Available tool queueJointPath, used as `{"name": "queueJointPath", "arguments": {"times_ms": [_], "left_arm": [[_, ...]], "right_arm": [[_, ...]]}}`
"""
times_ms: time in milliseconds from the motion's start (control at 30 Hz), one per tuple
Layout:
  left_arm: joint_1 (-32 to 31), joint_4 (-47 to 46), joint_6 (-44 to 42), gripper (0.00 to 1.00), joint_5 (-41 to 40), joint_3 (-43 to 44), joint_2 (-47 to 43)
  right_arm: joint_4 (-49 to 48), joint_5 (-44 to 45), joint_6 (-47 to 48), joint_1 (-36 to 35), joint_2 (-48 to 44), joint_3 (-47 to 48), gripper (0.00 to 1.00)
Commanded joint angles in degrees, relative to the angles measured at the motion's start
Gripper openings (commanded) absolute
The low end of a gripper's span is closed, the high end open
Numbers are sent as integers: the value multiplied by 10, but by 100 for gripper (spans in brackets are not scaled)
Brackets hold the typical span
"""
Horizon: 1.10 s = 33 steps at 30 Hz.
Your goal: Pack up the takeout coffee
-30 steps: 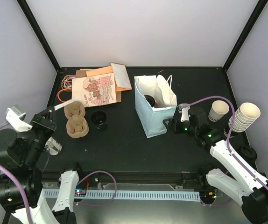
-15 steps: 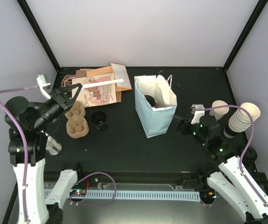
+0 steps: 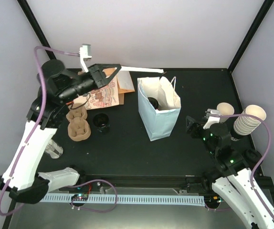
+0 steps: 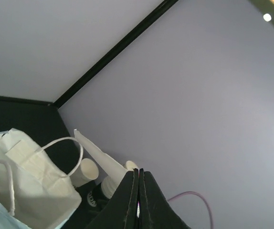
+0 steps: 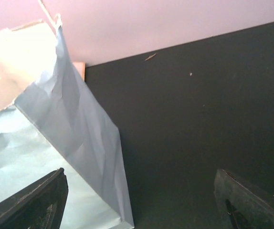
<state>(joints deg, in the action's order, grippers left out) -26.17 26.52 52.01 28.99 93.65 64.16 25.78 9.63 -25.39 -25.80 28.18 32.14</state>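
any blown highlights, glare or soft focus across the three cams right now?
Right wrist: paper bag blown out white at top left, wall tinted pink, its fingers dark and soft. Left wrist: lamp glare top right, white strip in the shut left gripper slightly soft. Top external: evenly lit, sharp, no glare.

White arm links [image 3: 29,143], black joints [image 3: 56,82], looping purple cables [image 3: 37,62], small green lights [image 3: 211,139], black tapered tool fingers [image 4: 130,200]
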Motion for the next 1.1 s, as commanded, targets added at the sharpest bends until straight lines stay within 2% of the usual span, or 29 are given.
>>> {"name": "queueJointPath", "arguments": {"times_ms": [0,200,433,600,900,1000,1067], "left_arm": [[-30,40,-54,2,-52,31,44],[-53,101,-88,2,-105,16,53],[-73,107,-97,2,-74,-14,72],[-102,154,-118,2,-126,6,97],[-181,257,-155,2,-223,95,159],[-197,271,-167,13,-226,106,172],[-203,278,-180,29,-223,114,182]], "right_arm": [[0,68,-12,-3,-28,-9,87],[-26,92,5,-3,-46,-16,89],[-42,104,26,-3,-53,-11,90],[-44,98,22,-3,-55,-20,90],[-69,96,35,-3,-34,-21,90],[-86,105,47,-3,-25,-23,93],[-98,110,55,-3,-23,-24,95]]}}
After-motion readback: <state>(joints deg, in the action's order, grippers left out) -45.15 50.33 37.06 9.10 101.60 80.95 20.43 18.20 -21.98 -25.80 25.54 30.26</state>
